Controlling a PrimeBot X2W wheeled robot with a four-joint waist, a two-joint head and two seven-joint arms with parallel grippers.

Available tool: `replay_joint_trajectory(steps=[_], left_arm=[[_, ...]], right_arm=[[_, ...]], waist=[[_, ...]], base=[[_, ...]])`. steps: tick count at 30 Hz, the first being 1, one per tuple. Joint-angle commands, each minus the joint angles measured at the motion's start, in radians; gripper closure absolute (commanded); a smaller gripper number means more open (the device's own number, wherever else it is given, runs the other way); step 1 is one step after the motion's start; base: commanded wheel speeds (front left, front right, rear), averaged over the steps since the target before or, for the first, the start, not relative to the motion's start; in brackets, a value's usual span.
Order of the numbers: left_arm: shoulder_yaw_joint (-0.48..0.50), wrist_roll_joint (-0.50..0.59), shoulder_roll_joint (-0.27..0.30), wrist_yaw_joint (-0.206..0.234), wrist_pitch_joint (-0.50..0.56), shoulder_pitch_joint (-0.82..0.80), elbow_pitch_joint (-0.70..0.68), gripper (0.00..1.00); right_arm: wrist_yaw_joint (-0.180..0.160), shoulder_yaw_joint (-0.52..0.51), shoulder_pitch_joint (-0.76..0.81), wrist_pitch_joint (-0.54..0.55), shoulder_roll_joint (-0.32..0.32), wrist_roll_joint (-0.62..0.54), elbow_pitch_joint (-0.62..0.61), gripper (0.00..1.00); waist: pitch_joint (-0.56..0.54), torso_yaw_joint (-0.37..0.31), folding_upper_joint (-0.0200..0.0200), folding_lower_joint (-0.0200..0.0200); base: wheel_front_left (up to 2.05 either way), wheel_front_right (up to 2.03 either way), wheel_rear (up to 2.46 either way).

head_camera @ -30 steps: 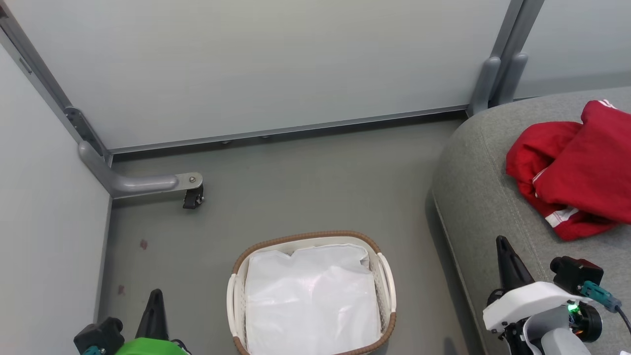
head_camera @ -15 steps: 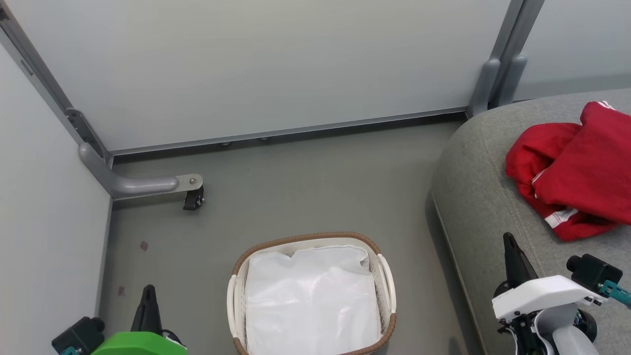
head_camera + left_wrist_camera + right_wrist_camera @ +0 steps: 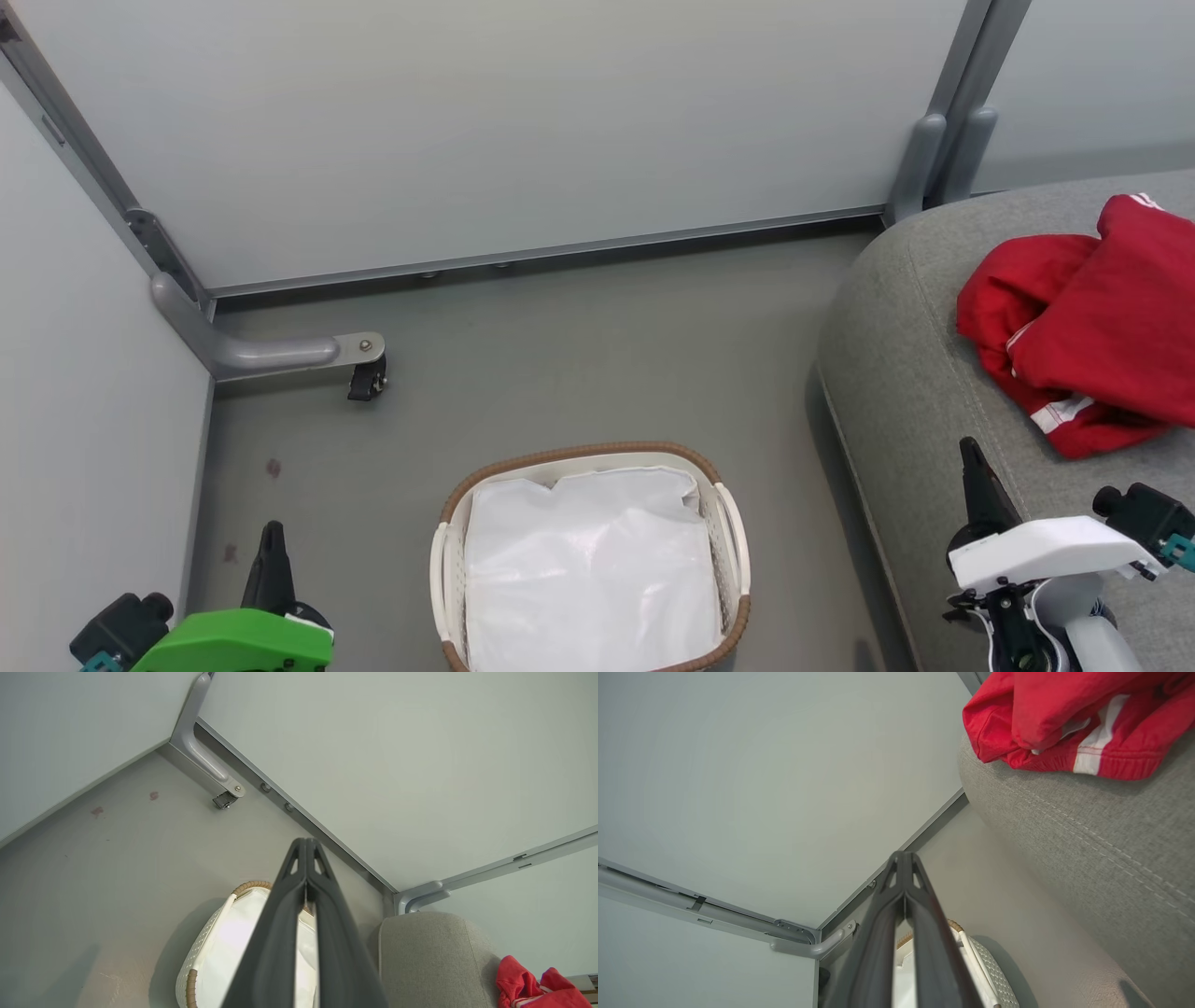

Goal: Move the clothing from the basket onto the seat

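Note:
The red clothing with white stripe trim lies bunched on the grey seat at the right; it also shows as red clothing on the seat and red clothing in the wrist views. The white basket with a brown rim stands on the floor at bottom centre, holding just its white liner. My left gripper is shut and empty, left of the basket. My right gripper is shut and empty over the seat's front edge, apart from the clothing.
Pale partition walls close off the back and left. A grey metal foot with a black caster juts onto the floor at the left. Another pair of grey posts stands at the back right beside the seat. Grey floor stretches between walls, basket and seat.
Both arms have moved slightly up in the head view: the left gripper up and left, the right gripper slightly right. Clothing, basket and seat have stayed put.

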Motion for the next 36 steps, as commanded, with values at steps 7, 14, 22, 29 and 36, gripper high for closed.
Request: replay_joint_trajectory(steps=[7,14,22,29,36], left_arm=[[0.011,-0.101,0.007,-0.003,0.027,-0.034,-0.031,1.00],[0.018,-0.176,0.007,-0.003,0.049,-0.039,-0.045,1.00],[0.025,-0.256,0.008,-0.004,0.072,-0.046,-0.058,1.00],[0.031,-0.323,0.009,-0.004,0.092,-0.052,-0.070,1.00],[0.036,-0.394,0.009,-0.005,0.113,-0.056,-0.082,1.00]], right_arm=[[0.000,-0.010,0.002,0.029,-0.007,0.104,-0.029,1.00],[0.000,-0.015,0.004,0.050,-0.008,0.179,-0.039,1.00],[0.000,-0.021,0.007,0.074,-0.009,0.260,-0.050,1.00],[0.000,-0.025,0.009,0.094,-0.010,0.328,-0.059,1.00],[-0.001,-0.030,0.011,0.114,-0.010,0.398,-0.069,1.00]], waist=[[-0.003,0.000,0.0000,0.0000],[-0.005,0.000,0.0000,0.0000],[-0.008,0.000,0.0000,0.0000],[-0.010,0.000,0.0000,0.0000],[-0.013,0.000,0.0000,0.0000]], base=[[0.00,0.00,0.00],[0.00,0.00,0.00],[0.00,0.00,0.00],[0.00,0.00,0.00],[0.00,0.00,0.00]])
